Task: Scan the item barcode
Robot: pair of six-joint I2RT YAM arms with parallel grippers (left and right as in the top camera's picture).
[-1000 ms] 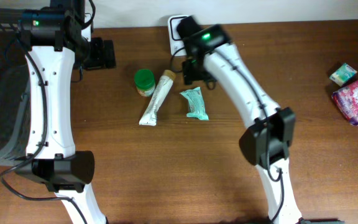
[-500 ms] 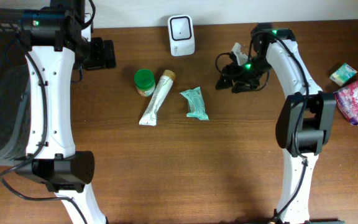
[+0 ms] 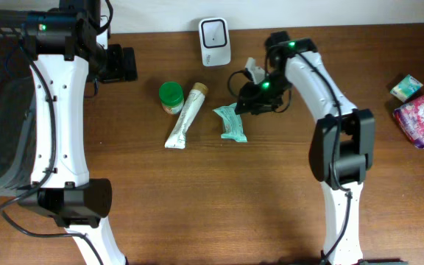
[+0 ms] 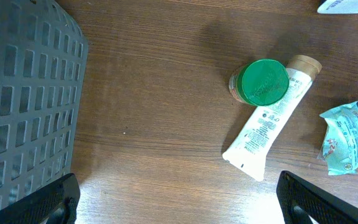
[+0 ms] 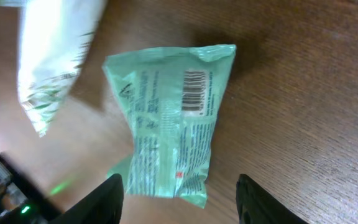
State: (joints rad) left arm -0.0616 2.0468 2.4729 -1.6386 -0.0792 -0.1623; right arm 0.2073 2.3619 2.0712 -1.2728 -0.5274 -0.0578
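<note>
The right gripper (image 5: 179,186) hovers over the mint-green packet (image 5: 173,127), jaws apart and empty; the packet lies flat on the wooden table (image 5: 303,93), barcode (image 5: 194,90) upward, beside the white tube (image 3: 185,118), short of the white scanner (image 3: 215,32); a sound grasp would pinch its narrow width clear of the barcode, keeping the code free to face the scanner; the left gripper (image 4: 179,199) hangs wide open, holding nothing.

Overhead: fixed, straight down, far; takes in whole table (image 3: 197,199). Left wrist: high, facing down over table's left half. Right wrist: facing down, very near packet (image 5: 173,124). All three share packet and, at least partly, tube (image 4: 269,118).
</note>
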